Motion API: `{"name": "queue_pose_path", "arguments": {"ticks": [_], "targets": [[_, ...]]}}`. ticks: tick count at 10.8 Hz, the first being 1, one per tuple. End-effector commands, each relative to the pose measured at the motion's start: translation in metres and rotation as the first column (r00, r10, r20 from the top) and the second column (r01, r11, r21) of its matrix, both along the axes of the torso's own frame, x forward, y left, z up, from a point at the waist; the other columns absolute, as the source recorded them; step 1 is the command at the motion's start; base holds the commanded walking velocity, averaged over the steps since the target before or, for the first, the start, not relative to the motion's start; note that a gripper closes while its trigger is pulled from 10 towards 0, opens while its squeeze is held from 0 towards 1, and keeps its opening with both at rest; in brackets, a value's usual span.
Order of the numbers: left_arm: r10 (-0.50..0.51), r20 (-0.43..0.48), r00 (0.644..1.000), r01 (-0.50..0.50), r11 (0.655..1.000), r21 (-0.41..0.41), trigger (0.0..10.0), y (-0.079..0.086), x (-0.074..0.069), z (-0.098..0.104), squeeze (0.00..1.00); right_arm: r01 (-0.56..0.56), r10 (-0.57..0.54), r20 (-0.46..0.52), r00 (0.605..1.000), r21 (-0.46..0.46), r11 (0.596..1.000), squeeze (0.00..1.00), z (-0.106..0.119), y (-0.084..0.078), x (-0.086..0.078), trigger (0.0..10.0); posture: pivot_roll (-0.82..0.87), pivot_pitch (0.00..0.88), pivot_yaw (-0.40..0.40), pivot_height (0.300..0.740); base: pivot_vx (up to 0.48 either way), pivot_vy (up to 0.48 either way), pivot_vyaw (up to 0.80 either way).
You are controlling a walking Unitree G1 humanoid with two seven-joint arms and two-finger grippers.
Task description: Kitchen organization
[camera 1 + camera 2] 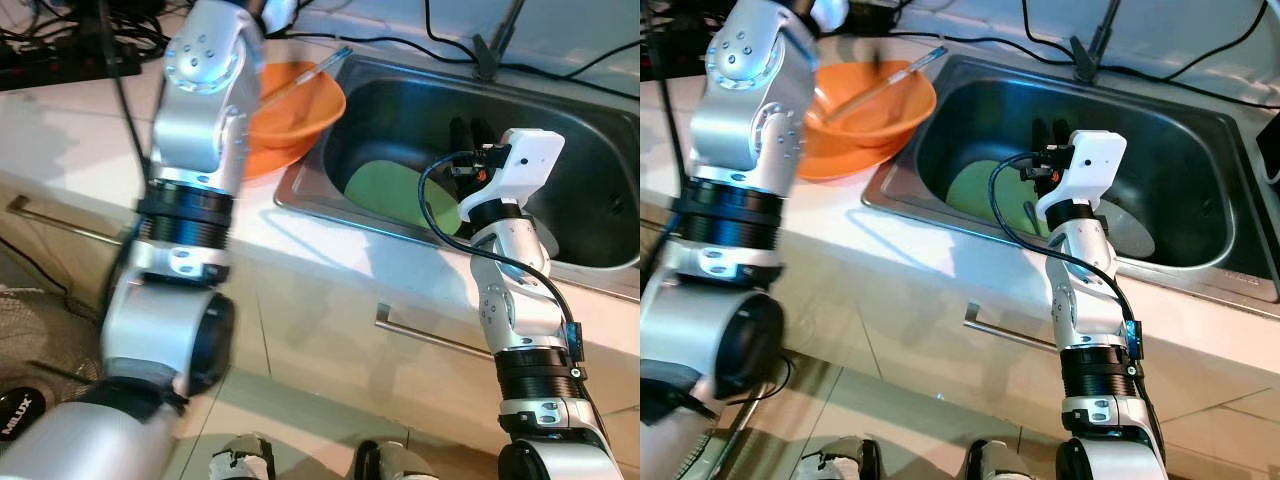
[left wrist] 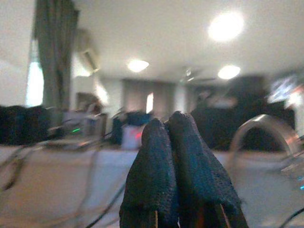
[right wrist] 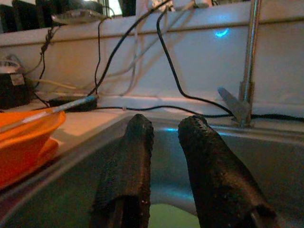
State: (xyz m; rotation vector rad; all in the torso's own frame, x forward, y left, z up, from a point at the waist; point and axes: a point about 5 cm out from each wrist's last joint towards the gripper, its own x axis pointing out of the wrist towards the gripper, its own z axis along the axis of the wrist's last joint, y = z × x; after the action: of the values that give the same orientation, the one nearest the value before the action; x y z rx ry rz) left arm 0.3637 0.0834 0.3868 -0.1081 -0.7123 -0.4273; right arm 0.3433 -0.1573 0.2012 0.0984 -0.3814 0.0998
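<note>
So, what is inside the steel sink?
The sink holds a green plate lying flat, with the right gripper above it. The arm covers part of the plate and the sink bottom.

An orange bowl sits beside a steel-grey sink holding a plain green plate.
</note>
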Motion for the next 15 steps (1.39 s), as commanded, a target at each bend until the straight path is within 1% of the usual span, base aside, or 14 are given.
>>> {"name": "queue_pose_path", "arguments": {"ticks": [1,2,3,4,5,6,7,9,10,11,12,13,14,15], "targets": [[-0.071,0.072,0.995,0.073,0.997,-0.024,10.0,-0.005,-0.011,0.015,0.0,0.002,-0.002,0.023,1.0,0.012,1.0,0.0,0.005,0.0,0.002,10.0,0.06,0.008,-0.026,0.74,0.0,0.0,0.0],[-0.15,0.075,0.986,0.154,0.987,-0.05,10.0,-0.013,-0.015,0.014,0.0,0.012,-0.013,0.024,1.0,0.016,1.0,0.0,0.004,-0.001,0.001,10.0,0.05,0.002,-0.015,0.74,0.0,0.0,0.0],[-0.175,0.078,0.981,0.18,0.982,-0.056,10.0,-0.015,-0.017,0.014,0.0,0.016,-0.016,0.025,1.0,0.017,1.0,0.0,0.003,-0.001,0.001,10.0,0.05,0.0,-0.011,0.74,0.0,0.0,0.0],[-0.245,0.07,0.967,0.25,0.964,-0.087,10.0,-0.021,-0.017,0.01,0.0,0.026,-0.026,0.026,0.999,0.021,0.999,0.0,0.002,-0.002,0.0,10.0,0.05,0.0,-0.002,0.74,0.0,0.0,0.0],[-0.283,0.051,0.958,0.287,0.952,-0.106,10.0,-0.025,-0.016,0.004,0.0,0.037,-0.037,0.029,0.999,0.016,0.999,0.0,0.002,-0.005,0.0,10.0,0.04,0.0,0.004,0.74,0.0,0.0,0.0],[-0.311,0.018,0.95,0.311,0.945,-0.104,10.0,-0.03,-0.013,-0.008,0.0,0.069,-0.069,0.034,0.997,0.005,0.998,0.0,0.003,-0.014,0.0,10.0,0.04,0.008,0.011,0.74,0.0,0.0,0.0],[-0.34,-0.025,0.94,0.335,0.935,-0.114,10.0,-0.036,-0.009,-0.023,0.0,0.117,-0.116,0.045,0.992,-0.008,0.993,0.0,0.006,-0.028,0.0,10.0,0.03,0.019,0.019,0.74,0.0,0.0,0.0],[-0.374,-0.069,0.925,0.365,0.923,-0.122,10.0,-0.042,-0.007,-0.041,0.0,0.176,-0.174,0.057,0.983,-0.027,0.984,0.0,0.01,-0.046,-0.002,10.0,0.02,0.035,0.033,0.74,0.0,0.0,0.0],[-0.374,-0.095,0.922,0.364,0.925,-0.11,10.0,-0.043,-0.006,-0.05,0.0,0.184,-0.182,0.056,0.982,-0.031,0.983,0.0,0.011,-0.049,-0.002,10.0,0.02,0.043,0.042,0.74,0.0,0.0,0.0],[-0.372,-0.127,0.92,0.36,0.927,-0.108,10.0,-0.044,-0.004,-0.062,0.0,0.152,-0.15,0.054,0.987,-0.032,0.988,0.0,0.011,-0.047,-0.001,10.0,0.02,0.048,0.047,0.74,0.0,0.0,0.0],[-0.363,-0.151,0.92,0.35,0.931,-0.105,10.0,-0.043,-0.001,-0.071,0.0,0.079,-0.079,0.055,0.995,-0.004,0.997,0.0,0.016,-0.04,0.0,10.0,0.02,0.053,0.054,0.74,0.0,0.0,0.0],[-0.353,-0.174,0.92,0.34,0.935,-0.101,10.0,-0.042,0.001,-0.079,0.0,-0.031,0.035,0.069,0.997,-0.055,0.998,0.0,0.021,-0.027,-0.001,10.0,0.01,0.063,0.059,0.74,0.0,0.0,0.0],[-0.354,-0.19,0.916,0.34,0.935,-0.103,10.0,-0.042,0.002,-0.086,0.0,-0.081,0.089,0.066,0.994,-0.107,0.991,0.13,0.023,-0.023,-0.003,10.0,0.01,0.07,0.061,0.74,0.0,0.0,0.0],[-0.355,-0.195,0.914,0.34,0.934,-0.105,10.0,-0.043,0.002,-0.088,0.0,-0.082,0.089,0.061,0.994,-0.112,0.99,1.0,0.022,-0.025,-0.003,10.0,0.01,0.073,0.059,0.74,0.0,0.0,0.0]]}}
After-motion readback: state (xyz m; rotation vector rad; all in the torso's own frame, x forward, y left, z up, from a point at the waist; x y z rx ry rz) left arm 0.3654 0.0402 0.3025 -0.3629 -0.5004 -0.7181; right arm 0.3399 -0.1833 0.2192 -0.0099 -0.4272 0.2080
